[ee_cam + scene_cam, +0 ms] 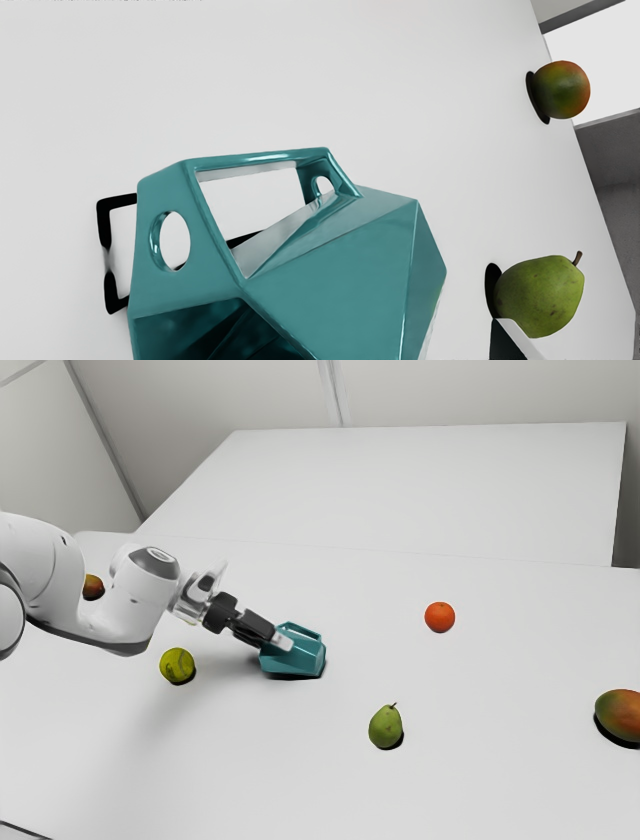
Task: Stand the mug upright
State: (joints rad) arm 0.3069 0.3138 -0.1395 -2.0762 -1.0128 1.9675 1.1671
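The mug [296, 660] is seen in the exterior view lying on its side on the worktop [480, 785], so the upright pose asked for is not shown. The end effector [283, 644] is brought in low from the exterior view's left, with its tips seen against the mug's body; whether the body is touched cannot be told from there. The pear [386, 727] is set apart from the mug, toward the exterior view's lower right, and the yellow-green ball [177, 665] is placed near the arm. The orange [440, 617] is well apart from both.

In the wrist view, the mug's dark mouth [200, 332] is turned toward the hand, while the closed end [425, 260] is pointed away. The handle [260, 157] is held clear of the worktop, and its shadow is cast there. One fingertip [504, 346] is seen well out to the pear's side of the mug, with a gap left between; the end effector is therefore judged to be wide, with nothing gripped. The other fingertip cannot be made out.

The step in hand is judged to be the taking of a grip. For the next move, the mug's wall needs to be centred between the fingers and pinched firmly; after that, a small lift and a turn are called for, by which the closed end is brought down flat. If only the rim is caught, the mug could be rolled or slipped.
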